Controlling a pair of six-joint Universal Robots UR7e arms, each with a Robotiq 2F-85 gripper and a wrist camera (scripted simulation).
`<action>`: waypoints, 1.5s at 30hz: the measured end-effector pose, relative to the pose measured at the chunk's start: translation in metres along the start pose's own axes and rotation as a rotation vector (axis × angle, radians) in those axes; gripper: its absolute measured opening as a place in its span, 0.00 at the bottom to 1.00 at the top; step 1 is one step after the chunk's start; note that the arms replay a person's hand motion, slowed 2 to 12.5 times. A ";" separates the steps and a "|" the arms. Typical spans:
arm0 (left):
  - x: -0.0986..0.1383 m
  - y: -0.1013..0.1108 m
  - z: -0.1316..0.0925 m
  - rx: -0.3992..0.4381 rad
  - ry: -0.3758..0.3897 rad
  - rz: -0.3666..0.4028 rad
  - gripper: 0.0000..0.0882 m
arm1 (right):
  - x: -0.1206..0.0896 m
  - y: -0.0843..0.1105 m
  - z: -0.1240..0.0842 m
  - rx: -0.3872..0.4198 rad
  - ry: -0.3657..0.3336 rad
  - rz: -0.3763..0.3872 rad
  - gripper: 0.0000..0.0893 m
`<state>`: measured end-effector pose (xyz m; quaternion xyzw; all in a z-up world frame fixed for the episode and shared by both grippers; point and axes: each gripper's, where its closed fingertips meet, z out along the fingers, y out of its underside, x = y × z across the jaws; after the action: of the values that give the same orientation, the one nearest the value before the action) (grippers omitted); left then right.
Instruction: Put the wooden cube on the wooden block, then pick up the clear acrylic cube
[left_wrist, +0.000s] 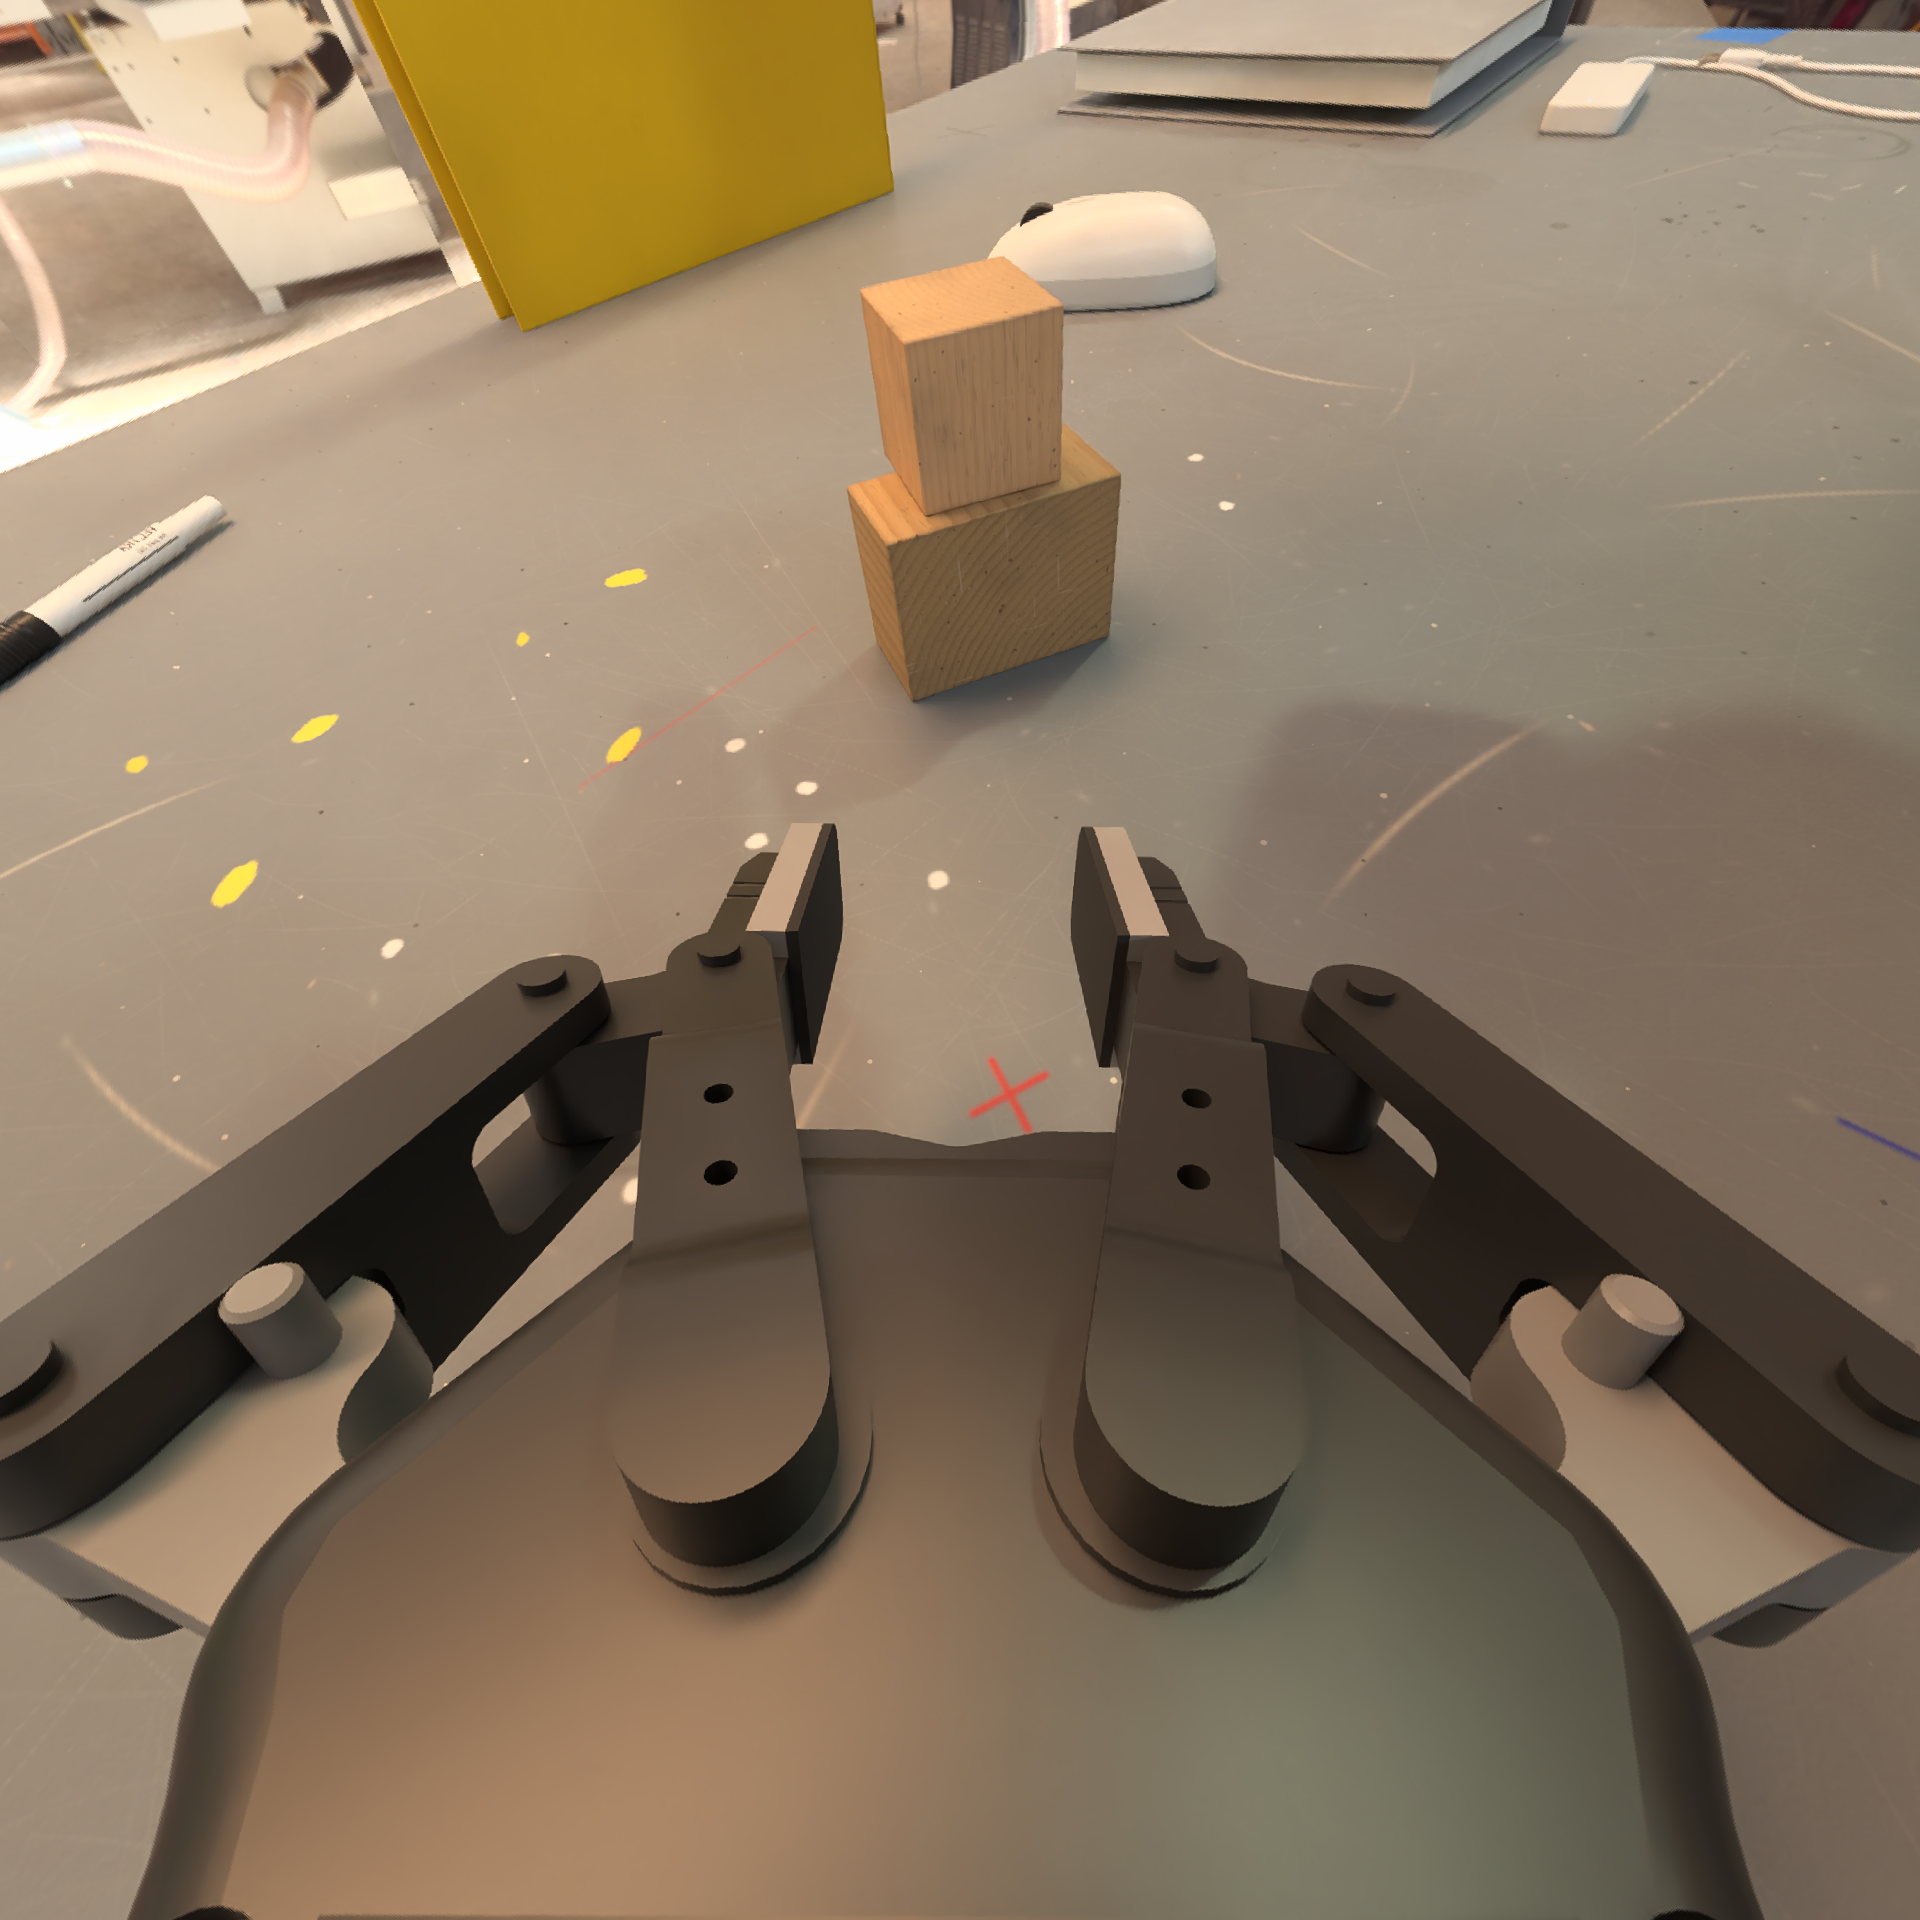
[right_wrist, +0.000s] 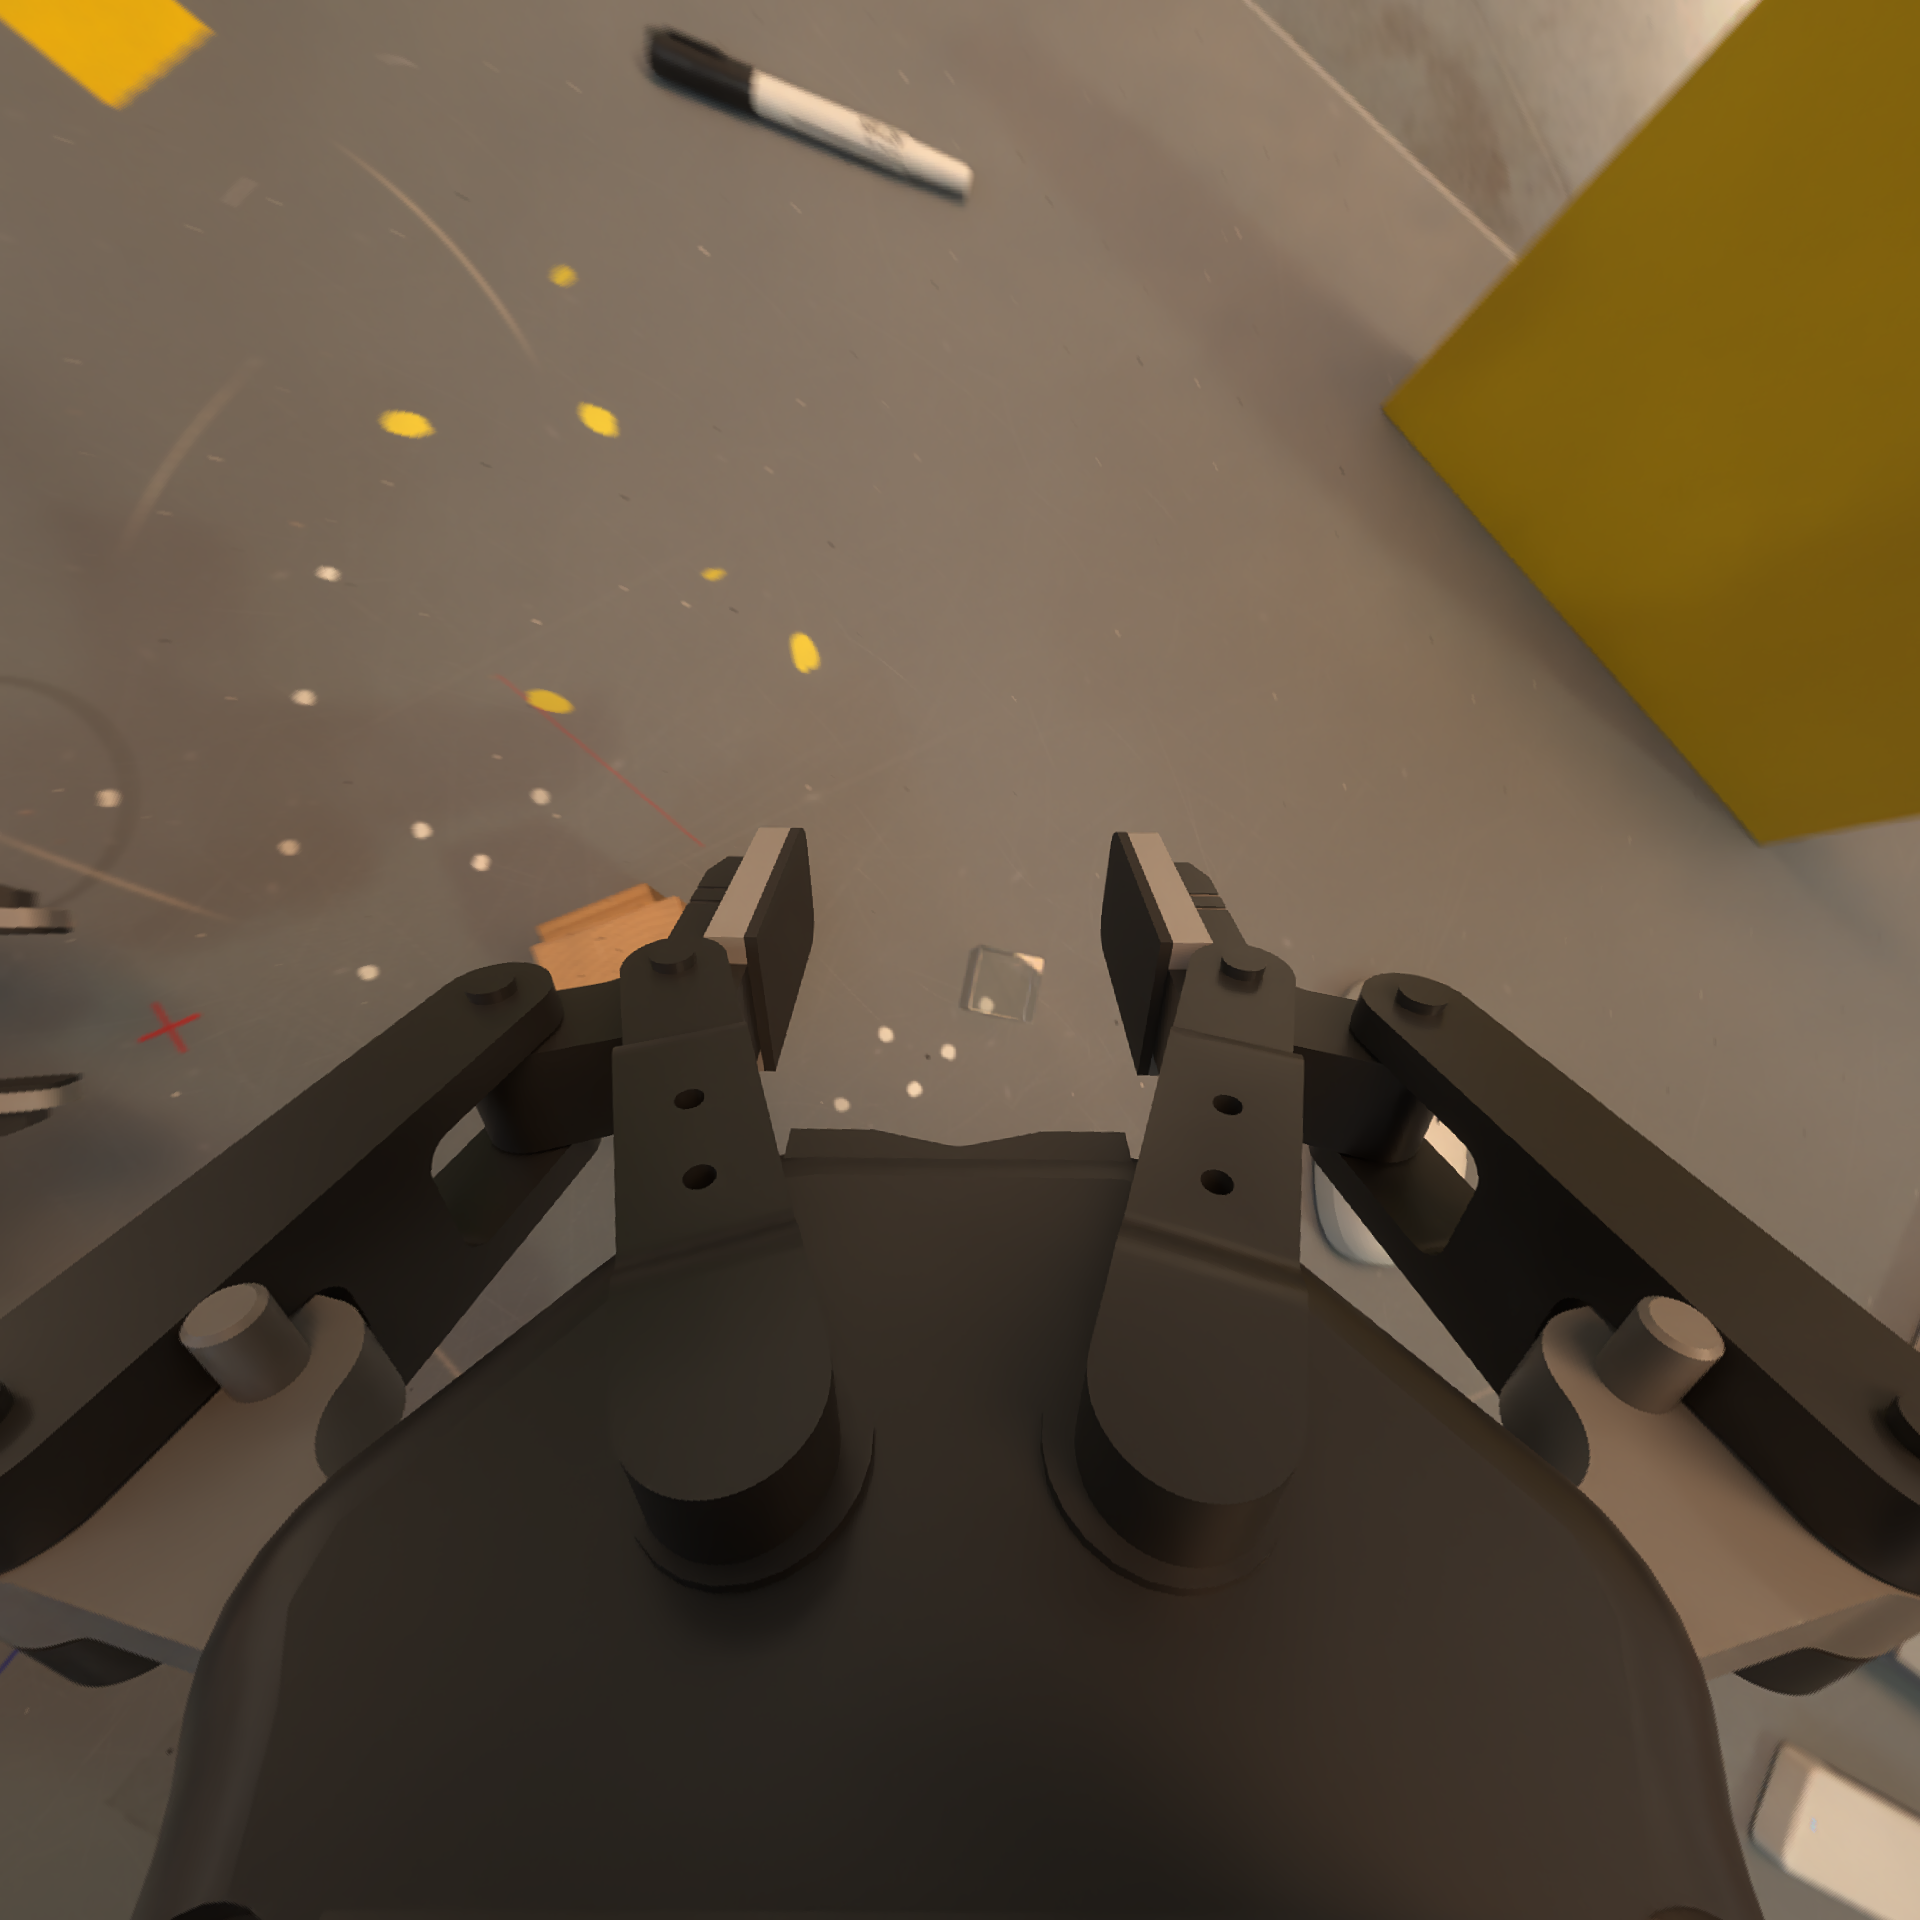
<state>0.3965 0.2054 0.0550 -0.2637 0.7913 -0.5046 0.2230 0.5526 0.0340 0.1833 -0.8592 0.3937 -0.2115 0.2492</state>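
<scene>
Wooden cube (left_wrist: 966, 384) sits on the wooden block (left_wrist: 987, 566), far from the left claw (left_wrist: 956, 925), whose fingers are apart and empty. Right claw (right_wrist: 956, 935) is also spread apart, above the clear acrylic cube (right_wrist: 1003, 982) lying on the grey worktop (right_wrist: 1039, 520).

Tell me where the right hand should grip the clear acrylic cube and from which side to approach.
Come straight down from above: the clear acrylic cube sits flat on the table, small and low, roughly between the open right hand fingers. Close on two opposite vertical side faces, fingers parallel to its edges. The faces look smooth, so centre the grip.
</scene>
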 end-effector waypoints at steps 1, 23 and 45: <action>0.000 0.000 0.000 0.000 0.000 0.000 0.46 | 0.004 0.005 0.004 -0.018 0.015 0.018 0.56; -0.002 0.004 0.004 -0.019 0.005 -0.006 0.46 | 0.018 0.104 0.105 -0.367 0.089 0.136 0.58; -0.003 0.004 0.004 -0.021 0.008 -0.009 0.46 | 0.019 0.111 0.128 -0.360 0.051 0.191 0.29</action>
<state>0.4008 0.2060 0.0501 -0.2675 0.7963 -0.4983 0.2148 0.5724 -0.0100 0.0199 -0.8429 0.5111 -0.1348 0.1006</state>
